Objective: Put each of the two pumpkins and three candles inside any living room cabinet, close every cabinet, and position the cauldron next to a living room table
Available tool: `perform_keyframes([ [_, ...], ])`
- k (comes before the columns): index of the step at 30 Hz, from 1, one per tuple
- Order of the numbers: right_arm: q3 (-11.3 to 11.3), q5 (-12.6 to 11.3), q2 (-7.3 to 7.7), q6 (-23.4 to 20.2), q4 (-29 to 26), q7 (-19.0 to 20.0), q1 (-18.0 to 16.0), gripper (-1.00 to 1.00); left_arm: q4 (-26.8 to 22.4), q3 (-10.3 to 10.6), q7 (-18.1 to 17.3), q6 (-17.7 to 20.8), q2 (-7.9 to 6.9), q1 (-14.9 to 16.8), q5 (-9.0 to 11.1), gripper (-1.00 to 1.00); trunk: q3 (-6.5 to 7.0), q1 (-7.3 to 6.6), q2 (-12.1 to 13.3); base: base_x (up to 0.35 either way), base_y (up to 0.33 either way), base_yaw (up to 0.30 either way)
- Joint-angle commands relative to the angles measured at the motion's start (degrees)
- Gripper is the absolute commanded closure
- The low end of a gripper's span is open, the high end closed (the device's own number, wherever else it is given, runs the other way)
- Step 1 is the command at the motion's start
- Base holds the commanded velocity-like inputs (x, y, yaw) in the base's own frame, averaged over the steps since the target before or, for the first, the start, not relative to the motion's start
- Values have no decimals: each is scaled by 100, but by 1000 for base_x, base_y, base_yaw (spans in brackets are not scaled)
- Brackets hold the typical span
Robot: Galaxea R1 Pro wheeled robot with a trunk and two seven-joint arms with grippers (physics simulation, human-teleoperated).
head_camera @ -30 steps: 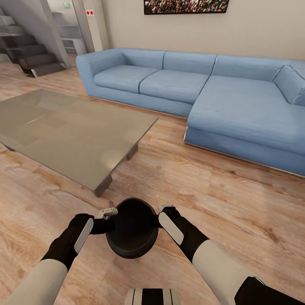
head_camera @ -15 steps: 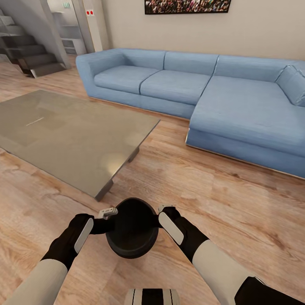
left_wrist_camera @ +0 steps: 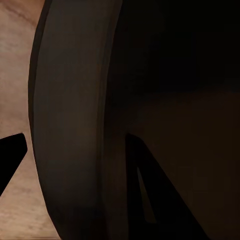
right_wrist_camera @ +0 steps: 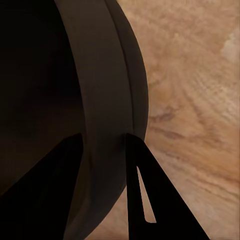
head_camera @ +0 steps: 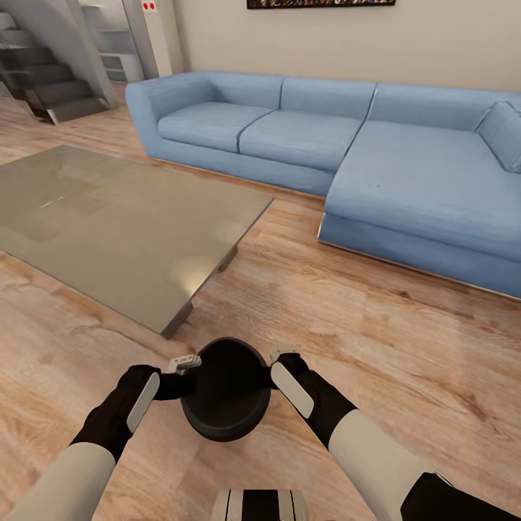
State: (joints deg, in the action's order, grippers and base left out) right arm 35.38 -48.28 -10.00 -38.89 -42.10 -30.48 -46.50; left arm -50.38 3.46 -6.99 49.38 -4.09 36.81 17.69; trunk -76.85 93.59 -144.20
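Note:
The glossy black cauldron (head_camera: pixel 226 394) hangs low over the wood floor just in front of me, its wide mouth facing up. My left gripper (head_camera: pixel 186 363) is shut on the cauldron's left rim, and my right gripper (head_camera: pixel 279 357) is shut on its right rim. In the left wrist view the cauldron's rim (left_wrist_camera: pixel 75 125) runs between the two dark fingers (left_wrist_camera: pixel 150 200). The right wrist view has the rim (right_wrist_camera: pixel 107 90) pinched between both fingers (right_wrist_camera: pixel 145 190). The glass-topped table (head_camera: pixel 108 224) stands ahead to the left, its near corner a short way beyond the cauldron.
A blue corner sofa (head_camera: pixel 362 152) runs along the far wall and down the right side. Dark stairs (head_camera: pixel 51 79) rise at the far left. Bare plank floor (head_camera: pixel 347 340) lies between the table, the sofa and me.
The whole head view has shifted a little, with the sofa and wall picture sliding upward in it, so the camera moved. Both grippers keep the same hold on the cauldron.

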Motion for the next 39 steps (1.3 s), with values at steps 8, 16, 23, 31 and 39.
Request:
perform_keyframes([
  [8,164,-208,0,49,-219,-55,-9,100,10,24,-8,1,-13,1,-345,100,-48,3,-5,0,0,0],
  [16,171,-208,0,48,-219,-55,-9,100,11,24,-13,4,-13,1,-345,100,-48,3,-5,79,45,0],
  [23,171,-208,0,48,-219,-55,-9,100,8,24,-13,2,-13,1,-345,100,-48,3,-5,33,18,0],
  [31,171,-208,0,48,-219,-55,-9,100,2,24,-5,1,-13,1,-345,100,-115,11,-9,2,1,0],
  [39,171,-208,0,48,-219,-55,-9,100,7,24,0,1,-13,1,-345,100,-181,18,-13,0,0,0],
])
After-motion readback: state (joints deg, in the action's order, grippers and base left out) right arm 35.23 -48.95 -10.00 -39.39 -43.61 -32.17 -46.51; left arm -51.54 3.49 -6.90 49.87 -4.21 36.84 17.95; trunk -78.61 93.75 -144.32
